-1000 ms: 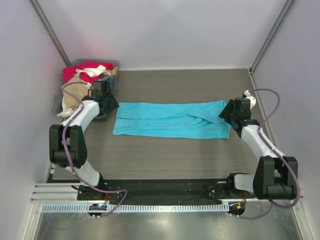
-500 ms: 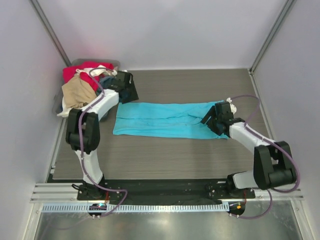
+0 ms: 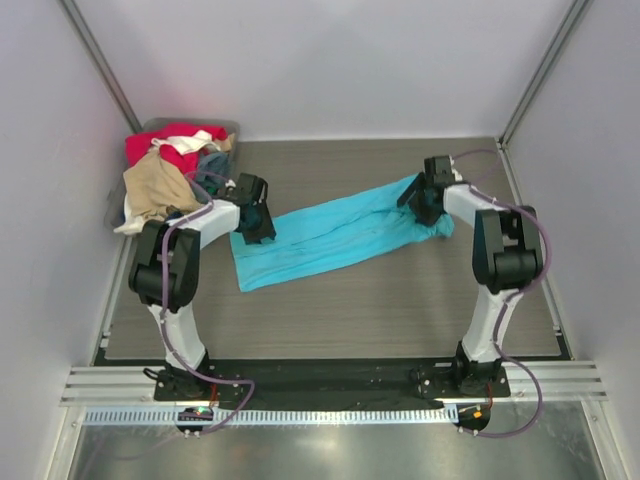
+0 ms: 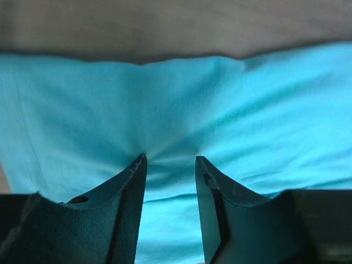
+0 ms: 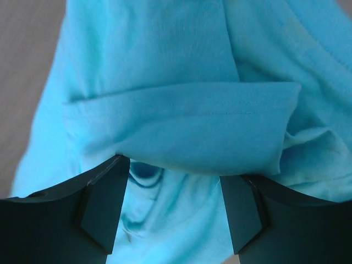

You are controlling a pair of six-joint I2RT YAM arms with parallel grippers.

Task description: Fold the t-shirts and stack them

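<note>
The bright turquoise t-shirt (image 3: 330, 235) lies folded into a long strip, slanting from near left to far right on the wooden table. My left gripper (image 3: 258, 225) is down on its left end. In the left wrist view its jaws (image 4: 170, 158) stand a little apart, tips on the cloth (image 4: 176, 99), which puckers between them. My right gripper (image 3: 420, 200) is over the shirt's far right end. In the right wrist view its jaws (image 5: 175, 165) stand wide apart, with a folded hem (image 5: 181, 132) just beyond the tips.
A clear grey bin (image 3: 228, 127) stands at the far left corner, holding a heap of red (image 3: 175, 140), tan (image 3: 155, 190), cream-white and dark shirts. White walls close in the table on three sides.
The shirt has swung from lying level to slanting, its right end now farther back. My right gripper moved to the far side with that end. My left gripper came down onto the left end.
</note>
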